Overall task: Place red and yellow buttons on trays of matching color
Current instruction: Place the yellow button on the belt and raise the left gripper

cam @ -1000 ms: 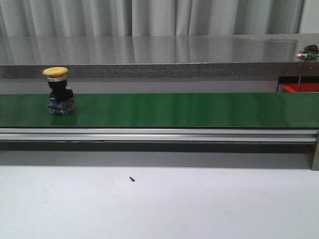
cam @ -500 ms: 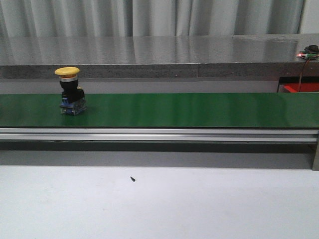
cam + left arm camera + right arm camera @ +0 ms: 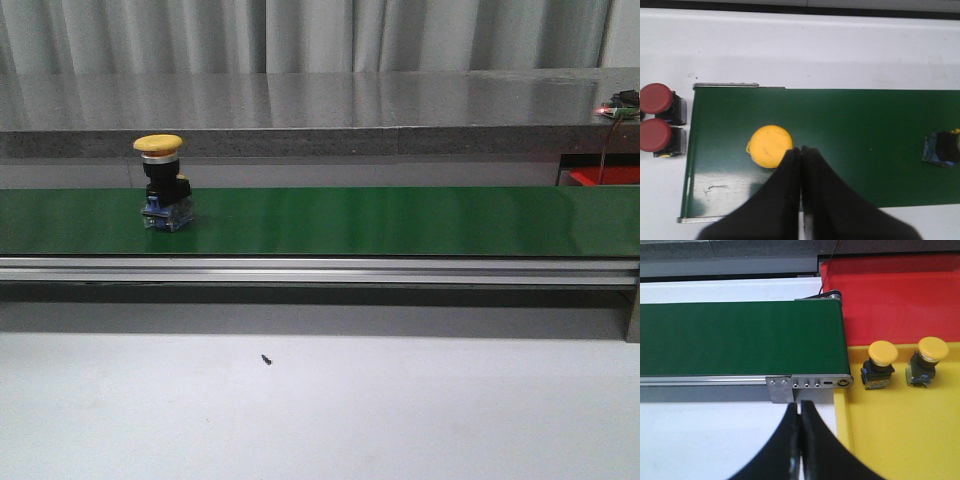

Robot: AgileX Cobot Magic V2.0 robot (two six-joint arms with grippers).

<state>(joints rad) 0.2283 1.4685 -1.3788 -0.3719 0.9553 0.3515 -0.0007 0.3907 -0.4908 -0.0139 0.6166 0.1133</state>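
A yellow button [image 3: 160,185] stands upright on the green belt [image 3: 400,220] at its left part. In the left wrist view a yellow button [image 3: 771,145] sits near the belt's end, just beside my shut left gripper [image 3: 801,150]. Another button [image 3: 942,148] shows at the frame's edge. Two red buttons [image 3: 655,98] [image 3: 655,135] stand on the white surface off the belt's end. My right gripper [image 3: 801,404] is shut and empty, over the white table by the belt's other end. Two yellow buttons [image 3: 881,360] [image 3: 927,357] stand on the yellow tray [image 3: 900,435], with the red tray [image 3: 890,295] behind it.
An aluminium rail [image 3: 320,270] runs along the belt's front. A grey stone ledge [image 3: 320,110] lies behind the belt. A small dark screw [image 3: 265,359] lies on the white table. A red tray corner [image 3: 603,176] and a small circuit board [image 3: 620,105] show at the far right.
The yellow button on the belt has travelled to the right along it, staying upright. No arm shows in the front view.
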